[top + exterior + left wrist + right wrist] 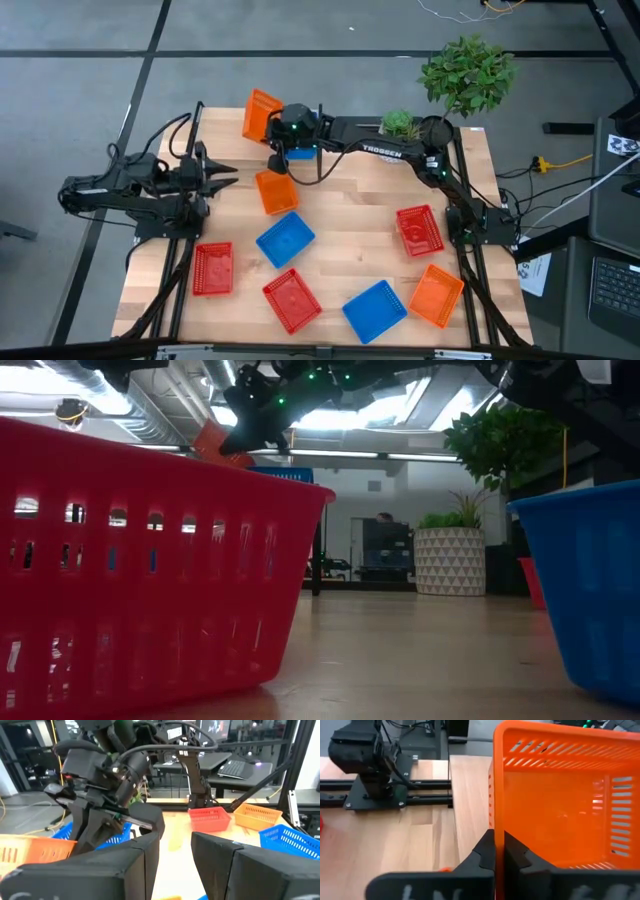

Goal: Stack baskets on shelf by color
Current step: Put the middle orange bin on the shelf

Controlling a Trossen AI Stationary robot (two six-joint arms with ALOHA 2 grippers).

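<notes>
The fingers of the right gripper (495,851) are clamped on the rim of an orange perforated plastic basket (262,115), held tilted at eleven o'clock for shelving; the left gripper's (222,175) fingers wait parted at nine o'clock.

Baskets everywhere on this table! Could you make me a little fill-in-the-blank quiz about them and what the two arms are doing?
1. The right gripper has its fingers shut on the rim of an ____ basket.
2. The left gripper holds ____; its fingers stand apart.
3. Lying flat on the table are three red baskets, two orange, and ____ fully visible blue ones.
4. The held basket is lifted and ____, not level.

Missing words: orange; nothing; two; tilted
</notes>
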